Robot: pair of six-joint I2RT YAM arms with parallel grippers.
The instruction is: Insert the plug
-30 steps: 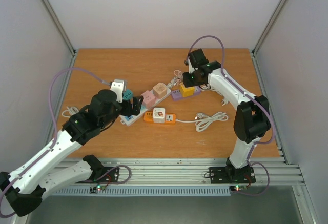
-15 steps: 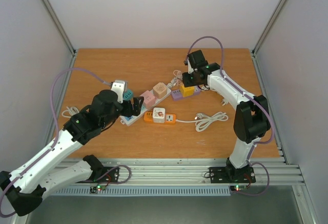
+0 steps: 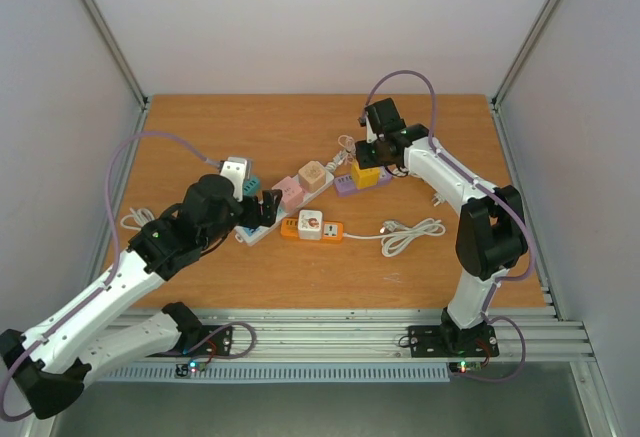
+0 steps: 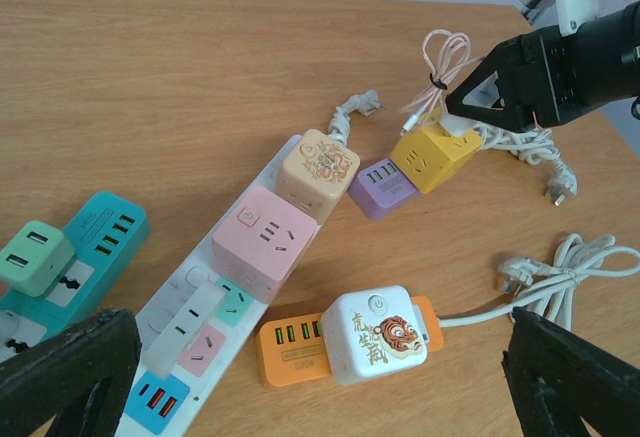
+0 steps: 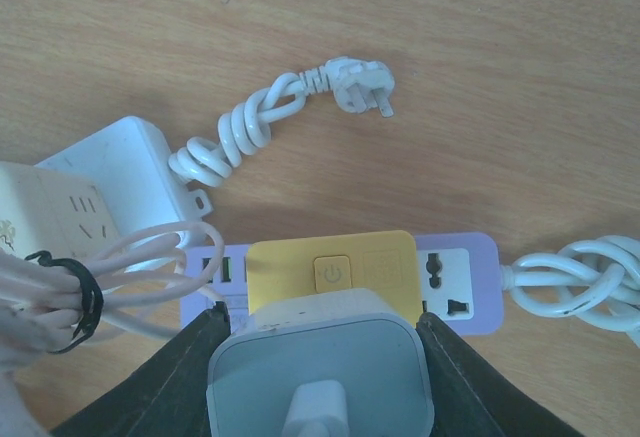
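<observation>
My right gripper [image 5: 320, 329] is shut on a white plug adapter [image 5: 320, 382] with a thin white cable. It holds the adapter right at the near side of a yellow cube socket [image 5: 335, 269], which sits on a purple power strip [image 5: 455, 282]. Whether the adapter's pins are in a socket is hidden. In the top view the right gripper [image 3: 372, 158] is over the yellow cube [image 3: 365, 176]. My left gripper [image 4: 320, 382] is open and empty, hovering above an orange strip [image 4: 290, 353] with a white tiger cube [image 4: 380, 335]. The top view shows the left gripper [image 3: 264, 207].
A long white strip [image 4: 190, 317] carries a pink cube [image 4: 265, 240] and a beige cube [image 4: 318, 169]. A teal strip [image 4: 95, 242] with a green cube lies at the left. Coiled white cables and loose plugs [image 5: 350, 87] lie round the purple strip and at the right [image 3: 412, 232].
My left arm has stayed in place over the strips. The right gripper has stayed over the yellow cube with the adapter.
</observation>
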